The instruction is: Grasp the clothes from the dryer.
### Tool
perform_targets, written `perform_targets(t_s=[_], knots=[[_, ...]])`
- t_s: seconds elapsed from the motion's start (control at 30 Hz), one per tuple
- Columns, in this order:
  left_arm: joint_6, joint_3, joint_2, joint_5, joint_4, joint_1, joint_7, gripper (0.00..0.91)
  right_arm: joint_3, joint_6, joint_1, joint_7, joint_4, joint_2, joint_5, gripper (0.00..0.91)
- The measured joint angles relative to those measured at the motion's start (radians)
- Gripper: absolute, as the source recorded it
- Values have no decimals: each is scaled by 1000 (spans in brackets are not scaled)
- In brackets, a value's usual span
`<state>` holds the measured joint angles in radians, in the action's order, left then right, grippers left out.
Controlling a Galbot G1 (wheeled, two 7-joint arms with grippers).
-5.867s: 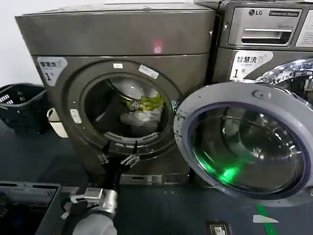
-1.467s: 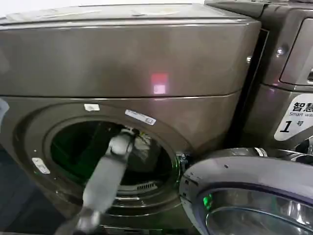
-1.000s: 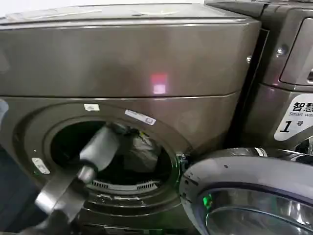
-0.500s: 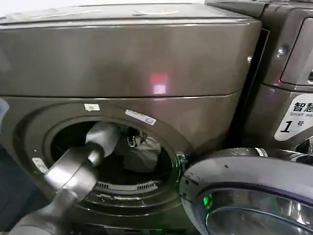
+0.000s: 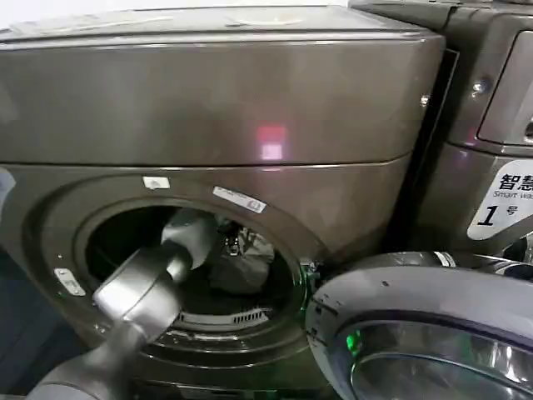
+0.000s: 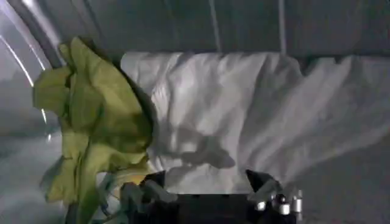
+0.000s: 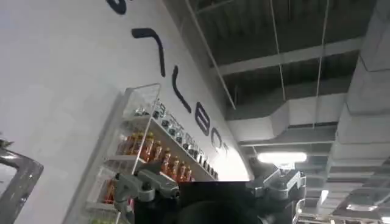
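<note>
At 8 o'clock in the head view, nearest the camera, the grey left arm point(image 5: 137, 300), rising from the lower edge and reaching up and in through the round porthole of the dryer point(image 5: 216, 92). At 5 o'clock, swung wide open, the grey-rimmed glass door point(image 5: 425, 333) with a green glint in its pane. Past the arm, just right of centre inside the drum, the left gripper point(image 5: 237, 243), dark and small against the pale cloth of the clothes point(image 5: 246, 262) lying at the back of the drum; from here cannot tell how far apart the fingers stand.

Seen from the left wrist, the left gripper point(image 6: 210, 182) spread wide, fingers apart, nothing held between them, poised just short of the clothes point(image 6: 201, 122): white garment point(image 6: 244, 115) draped broadly straight ahead, with the gripper's shadow cast on it, yellow-green garment point(image 6: 91, 115) crumpled beside it, touching its edge, against the curved grey drum wall.

Above the porthole, at 12 o'clock, a small pink light point(image 5: 269, 140) on the dryer's front. At 3 o'clock, a second machine point(image 5: 491, 125) with a white "1" sticker.

Seen from the right wrist, the right gripper point(image 7: 210, 185) held open and empty, aimed up at a white wall, a shelf of bottles point(image 7: 146, 155) and ceiling lights.
</note>
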<state>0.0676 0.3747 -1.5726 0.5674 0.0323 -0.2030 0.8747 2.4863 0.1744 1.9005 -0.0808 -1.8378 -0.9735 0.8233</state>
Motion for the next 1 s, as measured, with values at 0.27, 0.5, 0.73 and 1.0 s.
perform_targets(t_s=[0.27, 0.5, 0.73, 1.0], knots=[[0, 14, 1, -7, -11, 26, -4, 125, -5, -3, -2, 0, -4, 1, 2, 907], [5, 14, 4, -7, -9, 32, -4, 0, -14, -5, -11, 0, -4, -4, 1, 907], [4, -20, 15, -20, 14, 32, -22, 0, -30, -7, -25, 0, -15, -11, -5, 907], [-36, -166, 50, -81, 126, 75, -120, 0, -49, -7, -39, 1, -29, -19, -11, 907]])
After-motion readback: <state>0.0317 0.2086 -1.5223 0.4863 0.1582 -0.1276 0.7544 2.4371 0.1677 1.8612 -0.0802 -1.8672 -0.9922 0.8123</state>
